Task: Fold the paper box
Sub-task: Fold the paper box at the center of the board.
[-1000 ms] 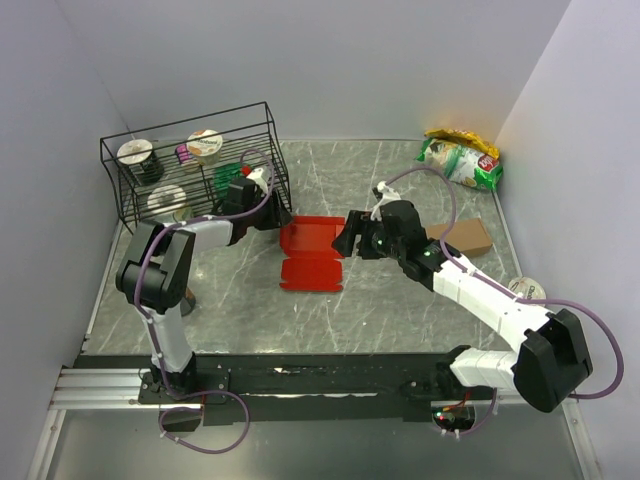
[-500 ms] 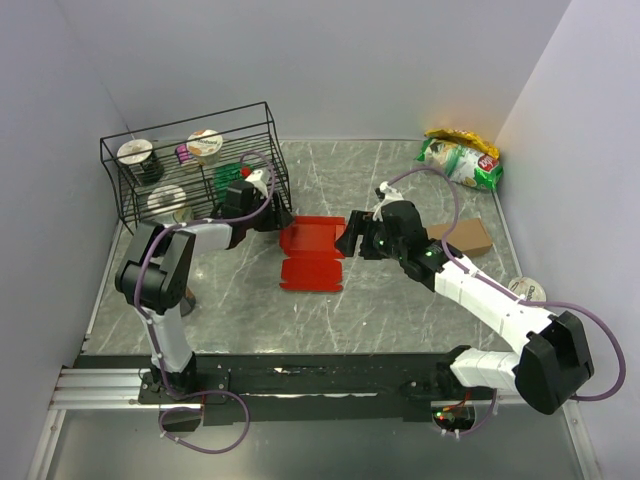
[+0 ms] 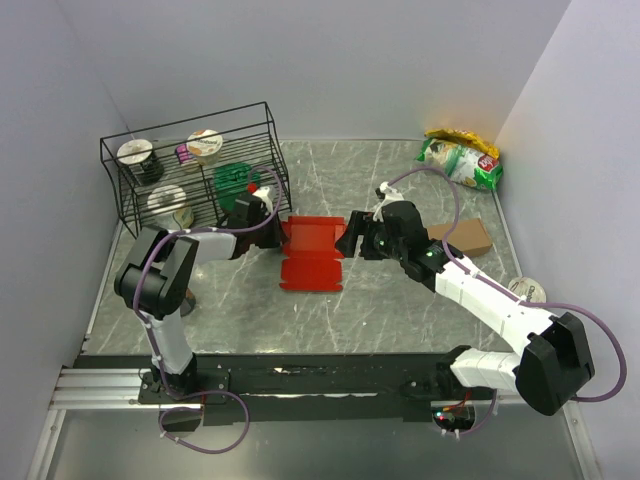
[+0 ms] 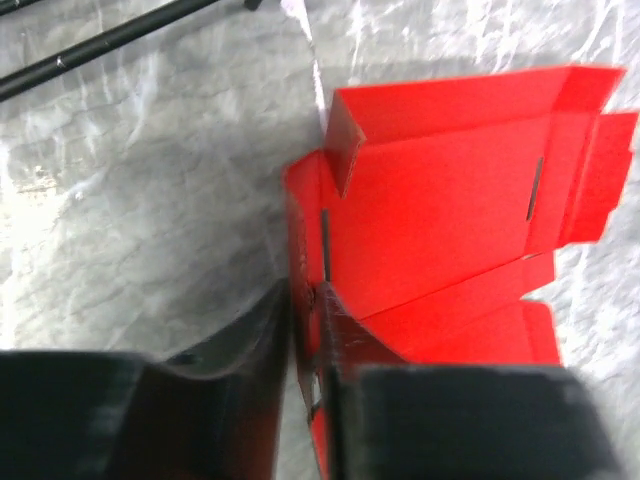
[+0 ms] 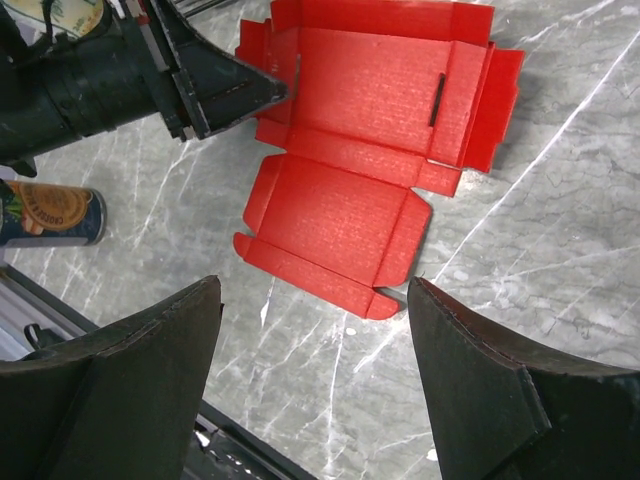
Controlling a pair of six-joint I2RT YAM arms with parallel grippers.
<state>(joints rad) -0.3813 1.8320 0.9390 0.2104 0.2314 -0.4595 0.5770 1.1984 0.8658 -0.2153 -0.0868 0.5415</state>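
While the paper box (image 3: 311,252) lies spread open near the middle of the counter (image 3: 400,300), your left jaws are pinched shut on the raised flap along its left edge; the left wrist view shows that thin red flap (image 4: 306,215) standing on edge and running down into the narrow gap between the two dark fingers (image 4: 255,340). You can see the rest of the sheet (image 4: 450,200) beyond them, with one side wall tilted up and a slot cut near the far end. Your right jaws stand wide open and hold nothing, hovering over the right side of the box, and from the right wrist view the red sheet (image 5: 370,160) sits between and beyond the two spread fingers (image 5: 150,380). Your left arm (image 3: 190,240) reaches in from beside the wire basket (image 3: 185,123), which holds several cups. A brown cardboard box (image 3: 470,238) lies just behind your right arm (image 3: 480,295), and a green and yellow snack bag (image 3: 460,158) rests in the far right corner, well apart from the box.
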